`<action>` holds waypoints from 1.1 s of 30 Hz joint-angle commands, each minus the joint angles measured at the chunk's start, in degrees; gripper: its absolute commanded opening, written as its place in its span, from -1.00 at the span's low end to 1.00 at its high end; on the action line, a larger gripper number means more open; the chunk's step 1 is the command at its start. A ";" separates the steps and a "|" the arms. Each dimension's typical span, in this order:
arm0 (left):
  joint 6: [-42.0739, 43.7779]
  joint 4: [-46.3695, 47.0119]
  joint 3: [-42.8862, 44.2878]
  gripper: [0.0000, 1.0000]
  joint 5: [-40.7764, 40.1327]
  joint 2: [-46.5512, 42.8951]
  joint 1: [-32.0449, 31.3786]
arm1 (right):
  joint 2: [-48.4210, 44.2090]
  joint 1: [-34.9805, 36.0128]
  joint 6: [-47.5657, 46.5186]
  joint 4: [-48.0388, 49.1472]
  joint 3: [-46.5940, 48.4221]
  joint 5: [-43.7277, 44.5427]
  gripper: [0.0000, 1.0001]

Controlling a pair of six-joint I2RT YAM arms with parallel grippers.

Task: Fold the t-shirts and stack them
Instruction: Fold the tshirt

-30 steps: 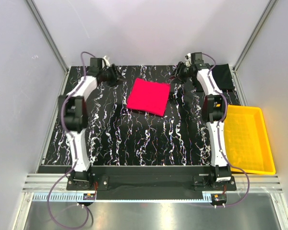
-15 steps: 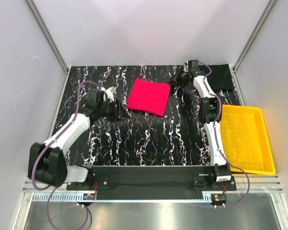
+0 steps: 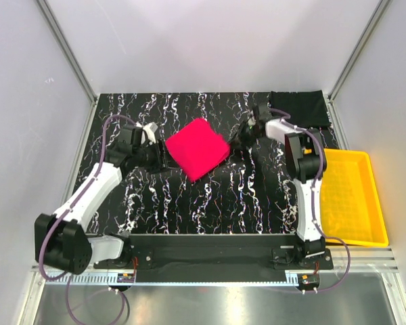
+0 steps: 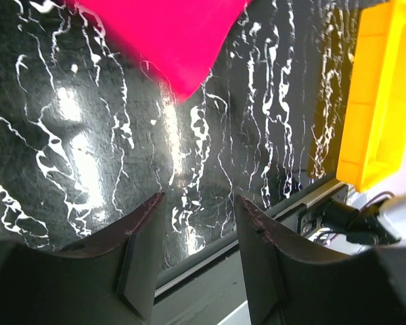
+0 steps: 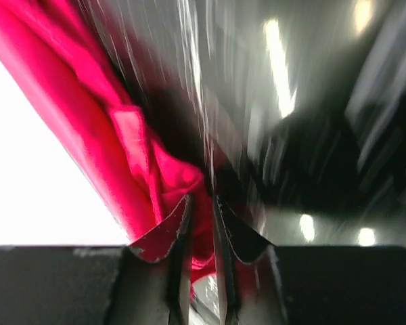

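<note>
The red t-shirt (image 3: pixel 197 148), folded into a square, lies turned askew on the table's back middle. My right gripper (image 3: pixel 239 141) is at its right edge. In the right wrist view the jaws (image 5: pixel 203 198) stand nearly together with red cloth (image 5: pixel 169 169) pinched between them. My left gripper (image 3: pixel 160 158) hovers just off the shirt's left corner. In the left wrist view it (image 4: pixel 199 203) is open and empty, the red t-shirt (image 4: pixel 169 40) lying beyond its tips. The black t-shirt (image 3: pixel 298 108) lies flat at the back right corner.
A yellow tray (image 3: pixel 352 196) sits at the table's right side, also seen at the right of the left wrist view as the yellow tray (image 4: pixel 379 95). The black white-veined tabletop (image 3: pixel 210 203) stretches toward the near rail. Grey walls enclose the back and both sides.
The right gripper has closed on the red t-shirt's right edge, and the shirt has turned and slid left and nearer. The left arm swung from the back corner to beside the shirt.
</note>
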 commanded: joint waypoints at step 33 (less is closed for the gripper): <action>10.75 -2.75 37.22 -0.04 -39.33 42.49 -23.84 | -24.82 8.07 15.35 34.85 -44.37 -9.93 -0.53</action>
